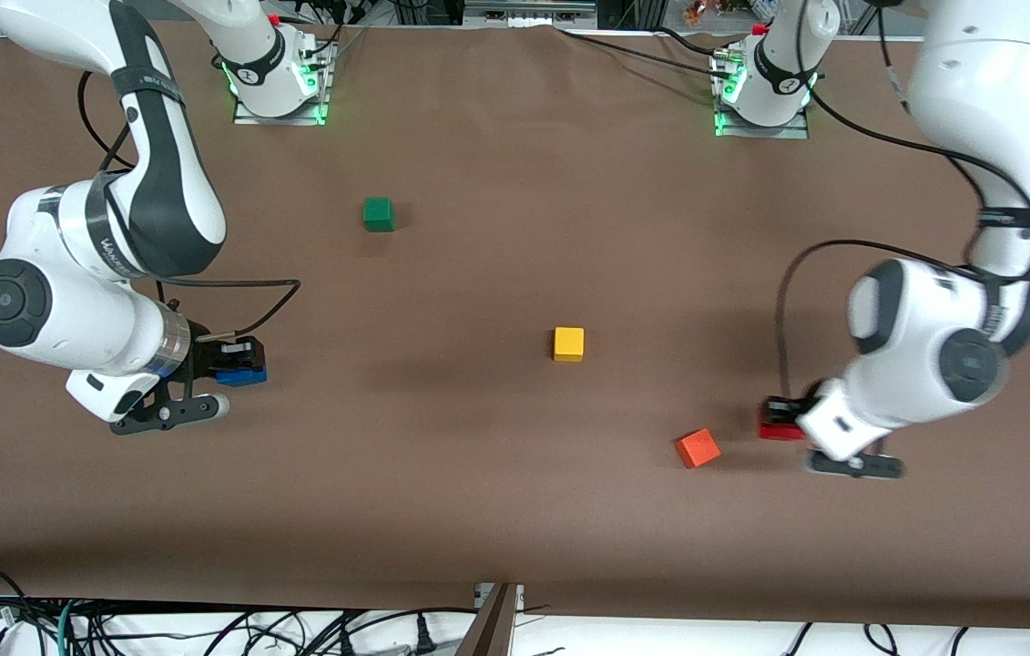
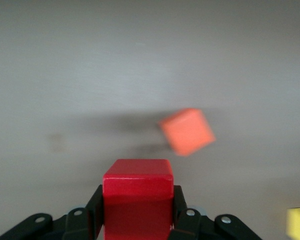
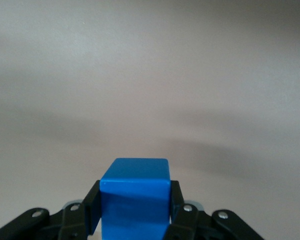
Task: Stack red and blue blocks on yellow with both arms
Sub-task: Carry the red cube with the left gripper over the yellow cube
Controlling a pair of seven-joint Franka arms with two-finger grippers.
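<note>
1. At the middle of the brown-covered bench point(image 1: 515, 510), a small matte yellow cube point(image 1: 568, 344) is seen resting alone; it is taken as the landmark below.
2. Toward the left arm's end of the bench from the yellow cube, the left tool point(image 1: 780, 421) is seen pinching a small deep red cube point(image 1: 777, 425) between its black fingers point(image 2: 94, 206).
3. A lighter orange cube point(image 1: 698, 448) is found on the bench nearer to the front camera than the yellow cube, turned at an angle, close beside the red cube but apart from it.
4. Toward the right arm's end of the bench from the yellow cube, the right tool point(image 1: 239, 363) is seen pinching a small bright blue cube point(image 1: 241, 373), gripped on two opposite faces by its fingers point(image 3: 176, 204).
5. A small green cube point(image 1: 378, 214) is seen farther from the front camera than the yellow cube, well apart from it.
</note>
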